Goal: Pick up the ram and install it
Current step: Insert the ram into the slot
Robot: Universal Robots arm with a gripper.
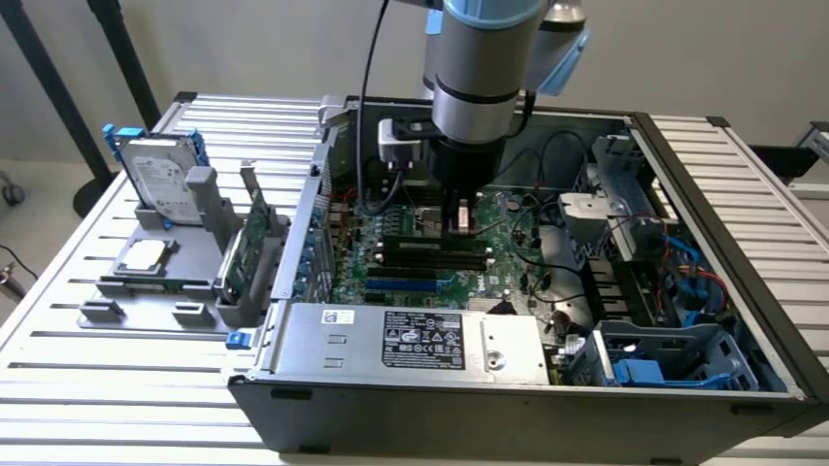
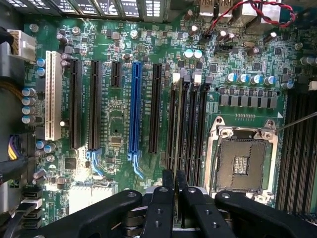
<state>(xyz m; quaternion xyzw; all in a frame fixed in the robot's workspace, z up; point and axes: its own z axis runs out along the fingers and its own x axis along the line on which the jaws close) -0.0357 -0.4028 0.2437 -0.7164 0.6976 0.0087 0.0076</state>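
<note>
The ram [image 2: 173,129] shows edge-on as a thin strip standing in the slot nearest the long blue slot [image 2: 133,109], in a bank of black memory slots [image 2: 190,129]. My gripper [image 2: 174,174] is shut on its near end, black fingertips [image 2: 167,179] pressed close to either side. In the exterior view the gripper [image 1: 456,225] reaches straight down into the open computer case [image 1: 518,408]. There the ram [image 1: 414,236] is a greenish strip lying along the motherboard [image 1: 506,277], just behind the black slots [image 1: 428,260].
An open CPU socket [image 2: 240,163] sits beside the slots. A power supply [image 1: 414,340] fills the case's front, with cables and blue drive bays [image 1: 661,364] at the exterior view's right. Left of the case, a grey rack holds a hard drive [image 1: 162,180] and a green expansion card [image 1: 252,243].
</note>
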